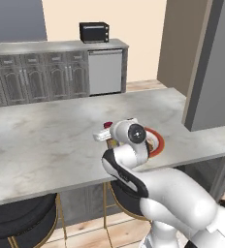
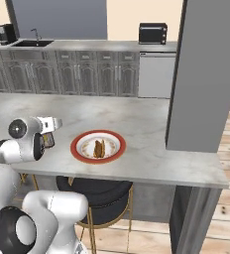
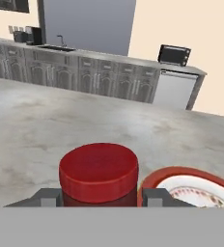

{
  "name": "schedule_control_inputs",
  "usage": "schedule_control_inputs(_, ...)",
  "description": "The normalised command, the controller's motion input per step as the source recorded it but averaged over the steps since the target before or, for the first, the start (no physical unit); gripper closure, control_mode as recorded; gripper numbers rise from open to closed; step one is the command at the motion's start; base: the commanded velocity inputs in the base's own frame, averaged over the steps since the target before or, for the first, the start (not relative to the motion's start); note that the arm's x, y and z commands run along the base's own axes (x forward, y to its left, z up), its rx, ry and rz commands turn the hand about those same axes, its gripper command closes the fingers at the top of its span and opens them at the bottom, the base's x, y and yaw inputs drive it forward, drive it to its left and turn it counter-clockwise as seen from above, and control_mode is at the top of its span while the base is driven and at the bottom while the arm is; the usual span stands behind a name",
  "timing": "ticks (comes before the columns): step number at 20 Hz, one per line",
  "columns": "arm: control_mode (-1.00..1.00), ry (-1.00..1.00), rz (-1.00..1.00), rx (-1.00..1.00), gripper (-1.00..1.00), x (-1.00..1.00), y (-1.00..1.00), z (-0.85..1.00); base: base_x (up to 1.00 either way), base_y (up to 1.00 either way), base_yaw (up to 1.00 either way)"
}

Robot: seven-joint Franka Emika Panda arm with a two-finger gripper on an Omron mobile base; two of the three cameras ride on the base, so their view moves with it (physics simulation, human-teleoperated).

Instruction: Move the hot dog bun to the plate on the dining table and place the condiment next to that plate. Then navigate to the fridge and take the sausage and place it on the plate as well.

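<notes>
Reaching forward over the near edge of the bench (image 2: 151,124), the white arm bends at a dark elbow and carries its hand (image 3: 98,197) low above the marbled top, beside the plate (image 2: 77,149). In the hand view the two dark fingertips (image 3: 46,198) stand on either side of the condiment (image 3: 98,173), whose red cap sits squarely between them, so the hand is grasping the bottle just under its cap. The bottle stands upright, just beside the plate's red rim (image 3: 157,179); whether its base touches the bench cannot be told. In the right base view the hand (image 2: 48,133) lies to the plate's side away from the dark grey column (image 2: 201,74) that rises from the bench, with a sliver of the bottle (image 2: 48,140) showing below the wrist. In the left base view the wrist covers most of the plate, and only an arc of red rim (image 1: 159,144) shows past it. The hot dog bun (image 2: 99,148) lies in the plate's white centre. Black stools (image 2: 94,191) on gold legs stand under the bench's near edge.
</notes>
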Motion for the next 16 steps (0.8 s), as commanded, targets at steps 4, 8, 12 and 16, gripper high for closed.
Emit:
schedule_control_inputs(4, -1.0, -0.02, 0.0, 0.0, 1.0, 0.32, 0.0, -0.01, 0.0, 0.0, 0.0)
schedule_control_inputs(8, -1.0, 0.0, 0.0, 0.0, 1.0, 0.38, 0.0, -0.13, 0.0, 0.0, 0.0)
schedule_control_inputs(12, -1.0, 0.01, 0.0, 0.0, 1.0, 0.26, 0.0, -0.25, 0.0, 0.0, 0.0)
schedule_control_inputs(16, -1.0, 0.05, 0.0, 0.0, 1.0, 0.21, 0.02, -0.34, 0.0, 0.0, 0.0)
